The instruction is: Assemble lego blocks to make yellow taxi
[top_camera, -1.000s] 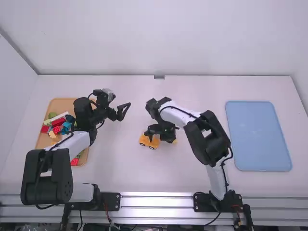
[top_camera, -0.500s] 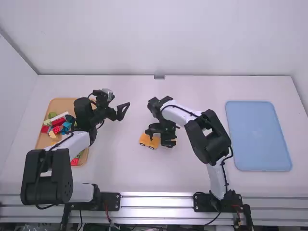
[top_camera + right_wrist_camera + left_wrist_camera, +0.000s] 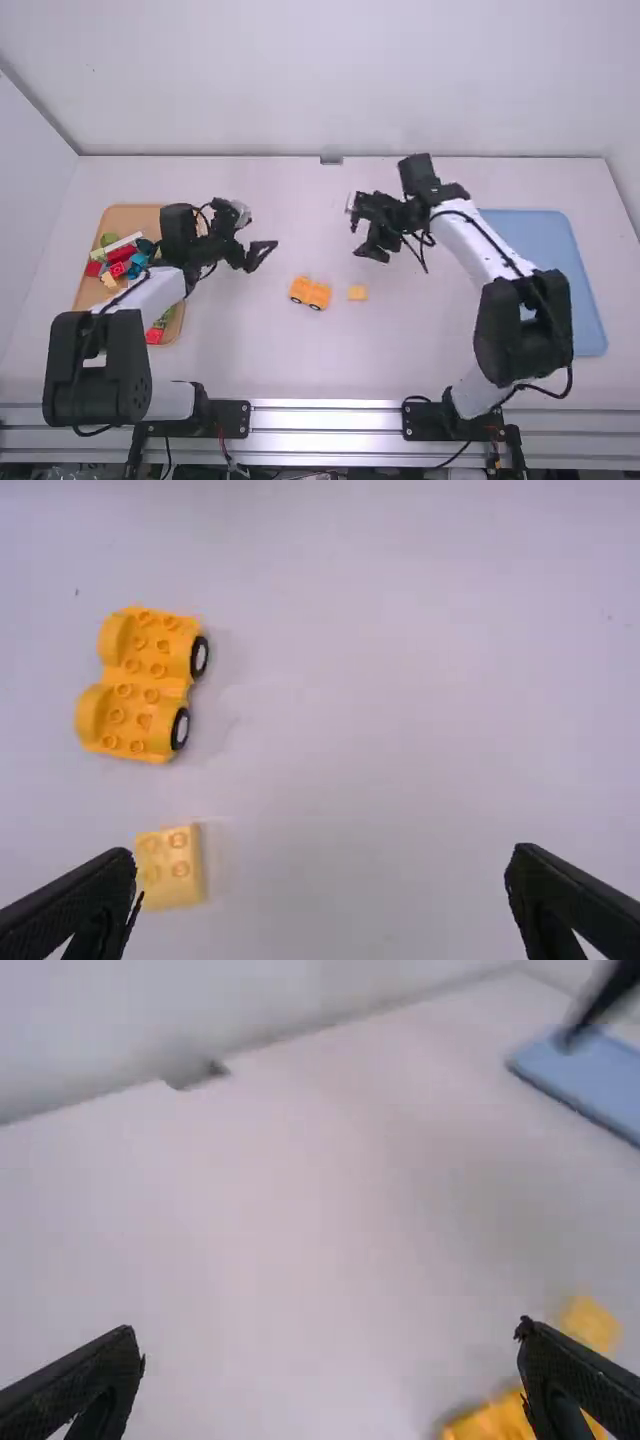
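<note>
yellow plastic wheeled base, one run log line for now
yellow plastic wheeled base: no block on top | square yellow plastic block: beside base, apart | left pincer: open, empty | right pincer: open, empty

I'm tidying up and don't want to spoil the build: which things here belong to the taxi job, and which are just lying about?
Taxi job:
- yellow wheeled base
- small yellow block, apart from it

Apparently just lying about:
- blue tray
- red blocks among the mixed ones in the tan tray
</note>
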`<state>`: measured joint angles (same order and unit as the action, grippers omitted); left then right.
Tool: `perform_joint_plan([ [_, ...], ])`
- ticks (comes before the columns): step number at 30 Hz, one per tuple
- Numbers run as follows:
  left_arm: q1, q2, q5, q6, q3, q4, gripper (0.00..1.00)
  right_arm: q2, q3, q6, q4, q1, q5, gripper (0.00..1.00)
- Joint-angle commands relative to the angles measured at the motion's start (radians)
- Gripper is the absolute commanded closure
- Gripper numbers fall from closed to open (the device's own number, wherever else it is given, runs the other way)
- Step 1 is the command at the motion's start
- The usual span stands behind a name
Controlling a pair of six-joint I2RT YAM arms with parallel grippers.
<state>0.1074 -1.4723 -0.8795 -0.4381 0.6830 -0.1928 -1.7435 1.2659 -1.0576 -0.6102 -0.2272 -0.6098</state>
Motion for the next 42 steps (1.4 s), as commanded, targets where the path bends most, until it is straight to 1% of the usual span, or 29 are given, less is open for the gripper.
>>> perform_joint_plan([
  [1, -0.003, -0.008, -0.24, -0.567, 0.071, 0.188, 0.01, -0.029, -0.091, 0.073, 0.039, 0.056, -0.263, 0.01],
  [2, -0.01, -0.023, -0.266, -0.746, 0.084, 0.289, 0.01, -0.029, -0.112, 0.09, 0.069, 0.08, -0.299, 0.01],
  [3, -0.027, -0.042, -0.257, -0.923, 0.102, 0.416, 0.01, -0.029, -0.138, 0.089, 0.107, 0.106, -0.33, 0.01],
  [4, -0.033, -0.048, -0.248, -0.966, 0.108, 0.449, 0.01, -0.029, -0.145, 0.085, 0.115, 0.111, -0.337, 0.01],
  [5, -0.051, -0.067, -0.227, -1.05, 0.123, 0.523, 0.01, -0.029, -0.165, 0.073, 0.134, 0.123, -0.356, 0.01],
  [6, -0.078, -0.097, -0.209, -1.135, 0.147, 0.611, 0.01, -0.029, -0.2, 0.026, 0.156, 0.137, -0.373, 0.01],
  [7, -0.094, -0.117, -0.201, -1.18, 0.161, 0.649, 0.01, -0.029, -0.225, -0.006, 0.173, 0.143, -0.38, 0.01],
  [8, -0.1, -0.126, -0.201, -1.192, 0.167, 0.662, 0.01, -0.029, -0.236, -0.022, 0.182, 0.145, -0.382, 0.02],
  [9, -0.128, -0.169, -0.2, -1.23, 0.192, 0.706, 0.01, -0.034, -0.296, -0.089, 0.244, 0.151, -0.385, 0.01],
  [10, -0.156, -0.207, -0.18, -1.261, 0.212, 0.73, 0.01, -0.04, -0.355, -0.124, 0.32, 0.15, -0.386, 0.01],
  [12, -0.183, -0.249, -0.155, -1.265, 0.23, 0.736, 0.01, -0.058, -0.439, -0.135, 0.461, 0.144, -0.409, 0.0],
  [13, -0.196, -0.272, -0.145, -1.264, 0.24, 0.732, 0.01, -0.073, -0.491, -0.134, 0.56, 0.138, -0.434, 0.01],
  [15, -0.199, -0.31, -0.164, -1.257, 0.256, 0.727, 0.01, -0.106, -0.567, -0.085, 0.735, 0.13, -0.46, 0.01],
  [18, -0.182, -0.332, -0.207, -1.257, 0.262, 0.721, 0.01, -0.152, -0.624, 0.007, 0.903, 0.129, -0.441, 0.01],
  [19, -0.178, -0.335, -0.211, -1.255, 0.261, 0.715, 0.01, -0.165, -0.633, 0.019, 0.927, 0.131, -0.44, 0.01],
  [22, -0.164, -0.336, -0.209, -1.204, 0.259, 0.694, 0.01, -0.22, -0.641, -0.018, 0.939, 0.136, -0.459, 0.0],
  [24, -0.166, -0.336, -0.206, -1.172, 0.259, 0.683, 0.01, -0.244, -0.636, -0.024, 0.938, 0.137, -0.466, 0.02],
  [25, -0.172, -0.336, -0.204, -1.146, 0.259, 0.676, 0.01, -0.268, -0.628, -0.023, 0.938, 0.135, -0.465, 0.11],
  [26, -0.173, -0.336, -0.204, -1.144, 0.259, 0.675, 0.01, -0.271, -0.626, -0.023, 0.938, 0.134, -0.464, 0.12],
  [27, -0.174, -0.336, -0.205, -1.137, 0.259, 0.673, 0.01, -0.289, -0.618, -0.024, 0.937, 0.13, -0.462, 0.22],
  [29, -0.174, -0.336, -0.21, -1.137, 0.259, 0.675, 0.01, -0.309, -0.608, -0.024, 0.936, 0.128, -0.453, 0.33],
  [30, -0.173, -0.336, -0.208, -1.137, 0.259, 0.675, 0.01, -0.312, -0.607, -0.023, 0.936, 0.128, -0.45, 0.33],
  [32, -0.168, -0.336, -0.209, -1.137, 0.259, 0.675, 0.01, -0.311, -0.607, -0.025, 0.917, 0.129, -0.429, 0.37],
  [34, -0.167, -0.336, -0.207, -1.137, 0.259, 0.675, 0.01, -0.31, -0.607, -0.024, 0.914, 0.124, -0.428, 0.37],
  [37, -0.167, -0.336, -0.195, -1.136, 0.259, 0.677, 0.01, -0.31, -0.607, -0.042, 0.91, 0.099, -0.396, 0.41],
  [40, -0.174, -0.336, -0.17, -1.128, 0.258, 0.678, 0.01, -0.31, -0.604, -0.042, 0.906, 0.082, -0.364, 0.52],
  [42, -0.177, -0.339, -0.153, -1.117, 0.258, 0.674, 0.01, -0.31, -0.593, -0.042, 0.882, 0.074, -0.351, 0.56],
])
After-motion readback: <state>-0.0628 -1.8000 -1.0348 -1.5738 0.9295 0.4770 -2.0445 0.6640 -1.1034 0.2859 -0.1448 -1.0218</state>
